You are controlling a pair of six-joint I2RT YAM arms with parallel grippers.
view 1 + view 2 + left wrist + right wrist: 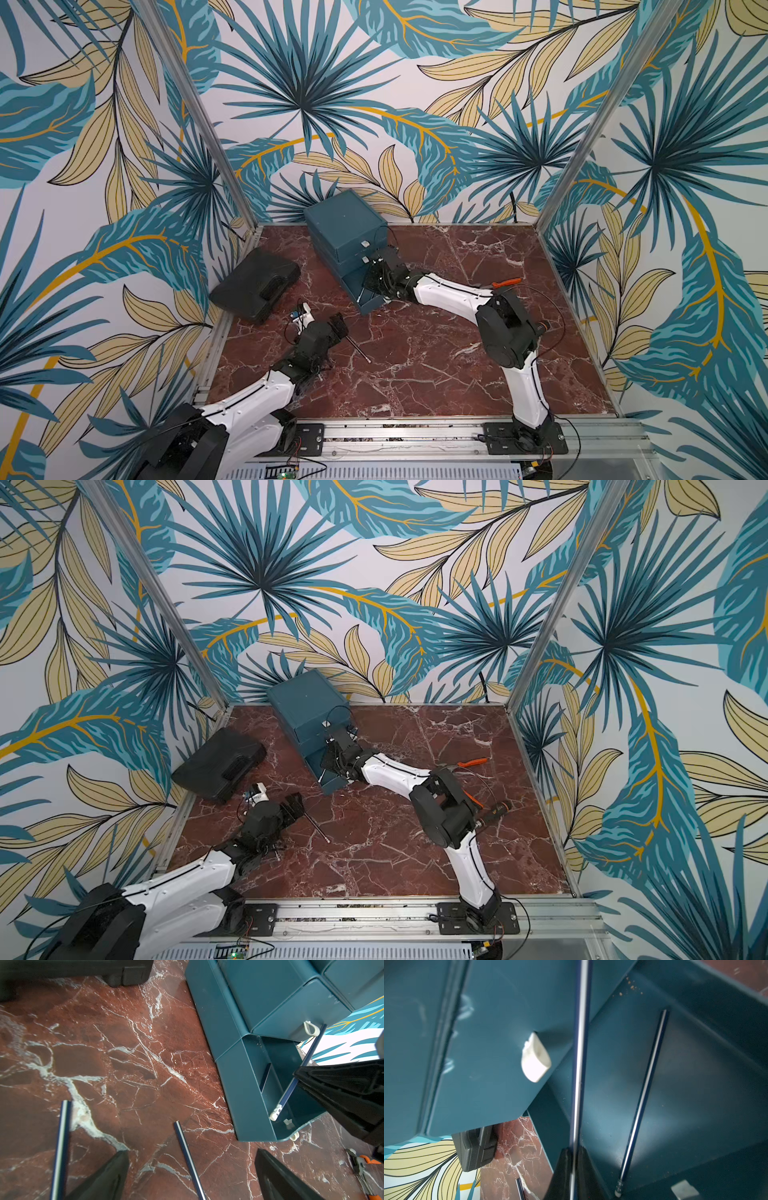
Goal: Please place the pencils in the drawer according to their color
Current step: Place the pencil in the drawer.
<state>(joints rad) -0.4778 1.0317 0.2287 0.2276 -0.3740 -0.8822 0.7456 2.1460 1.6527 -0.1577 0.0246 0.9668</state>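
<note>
- The black case (pixel 255 284) lies at the far left of the counter (pixel 436 365), well apart from the work. It narrows the room on that side only.
- The left tool (pixel 338 326) hovers low over the counter, jaws spread wide and empty. One dark pencil (pixel 187 1157) lies on the counter between its fingers and a second pencil (pixel 61 1147) lies just outside them. Neither is sorted yet.
- The drawer chest (pixel 345 220) stands at the back. Its top and middle drawers are shut and its bottom drawer (pixel 239 1095) is pulled out toward the front.
- The right tool (pixel 574 1153) is pressed together on the held pencil (pixel 580 1053), which tilts steeply with its eraser end down inside the bottom drawer. A stored pencil (pixel 643 1101), equally dark, lies on that drawer's floor.
- As I judge it, the step in hand is dropping this dark pencil in with its like. The next move calls for laying the shaft flatter along the drawer, parting the jaws, then lifting straight out.
- The shaft passes close by the middle drawer's pull tab (pixel 535 1057), and the eraser sits near the drawer's front wall, so there is little slack there. The bare counter in front of the chest gives free room to withdraw.
- The orange pliers (pixel 507 282) lie at the right behind the right arm, out of the way.
</note>
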